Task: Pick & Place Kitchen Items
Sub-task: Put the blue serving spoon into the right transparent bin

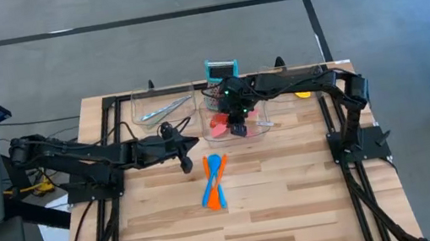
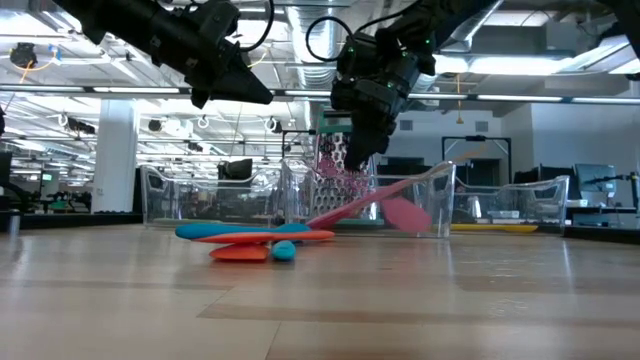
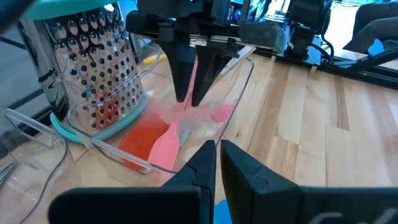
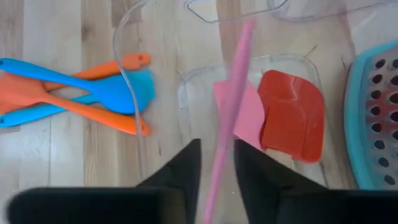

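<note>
Right gripper [image 4: 216, 165] above the clear tray [image 1: 260, 127] at the bench's [image 1: 296, 202] twelve o'clock — fingers parted slightly, pink spatula [image 4: 231, 106] between them, head down beside the red one [image 4: 292, 115]; can't tell if gripped. Risk: the handle leans on the rim and may tip out. Left gripper [image 3: 217, 155] waits clenched, empty, at nine o'clock. Orange and blue utensils [image 1: 214, 180] lie mid-bench.
</note>
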### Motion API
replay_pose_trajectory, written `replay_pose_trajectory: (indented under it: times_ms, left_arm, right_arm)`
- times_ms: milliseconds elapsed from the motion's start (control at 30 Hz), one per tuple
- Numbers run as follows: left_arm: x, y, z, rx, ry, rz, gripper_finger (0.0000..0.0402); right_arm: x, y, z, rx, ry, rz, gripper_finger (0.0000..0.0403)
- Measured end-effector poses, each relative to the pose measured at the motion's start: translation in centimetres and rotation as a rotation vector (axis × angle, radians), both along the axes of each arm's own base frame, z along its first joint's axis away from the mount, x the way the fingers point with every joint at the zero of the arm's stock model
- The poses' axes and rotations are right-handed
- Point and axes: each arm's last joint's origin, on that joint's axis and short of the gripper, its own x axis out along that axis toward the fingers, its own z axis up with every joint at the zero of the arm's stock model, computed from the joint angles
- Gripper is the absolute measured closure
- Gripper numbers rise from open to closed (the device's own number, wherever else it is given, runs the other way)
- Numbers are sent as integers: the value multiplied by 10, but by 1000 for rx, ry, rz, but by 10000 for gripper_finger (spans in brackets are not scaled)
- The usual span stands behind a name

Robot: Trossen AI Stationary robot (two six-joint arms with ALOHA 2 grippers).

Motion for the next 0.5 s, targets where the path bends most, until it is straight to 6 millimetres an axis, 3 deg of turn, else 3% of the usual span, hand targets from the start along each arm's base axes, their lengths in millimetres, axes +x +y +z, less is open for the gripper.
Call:
replay_pose_trajectory:
  times_ms: [267,400,500]
  left_arm:
    - [0,0,0,1,0,0,390]
    - [0,0,0,3,2,-1,390]
    - [0,0,0,3,3,-1,390]
  right_arm:
    - [1,-2,15,-35,-25,31,218]
    - [2,-3,40,-39,-19,31,220]
    - [-1,3,57,-88,-29,59,255]
